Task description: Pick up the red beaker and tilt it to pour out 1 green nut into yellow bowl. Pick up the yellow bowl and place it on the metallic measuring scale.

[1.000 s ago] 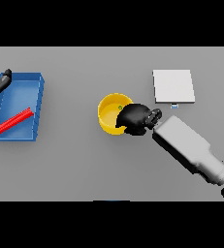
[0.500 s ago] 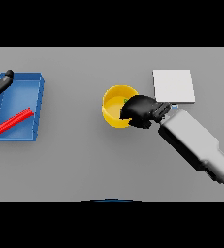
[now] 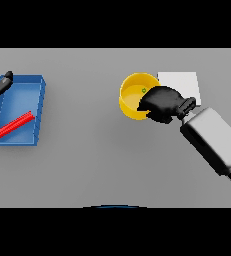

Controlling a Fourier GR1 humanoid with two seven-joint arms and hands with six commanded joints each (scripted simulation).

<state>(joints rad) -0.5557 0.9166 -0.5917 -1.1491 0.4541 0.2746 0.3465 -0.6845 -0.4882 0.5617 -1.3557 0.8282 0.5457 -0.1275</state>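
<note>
The yellow bowl is right of the table's centre with a small green nut inside it. My right hand is shut on the bowl's right rim, fingers curled over its edge. The bowl's right side overlaps the left edge of the pale square measuring scale. The red beaker lies on its side in the blue tray at the far left. My left hand shows at the left edge above the tray's rim, holding nothing.
The right forearm runs from the lower right up to the bowl. The blue tray stands against the table's left side.
My right hand has carried the yellow bowl up and to the right, closer to the scale, now overlapping its left edge. The left hand and beaker have not moved.
</note>
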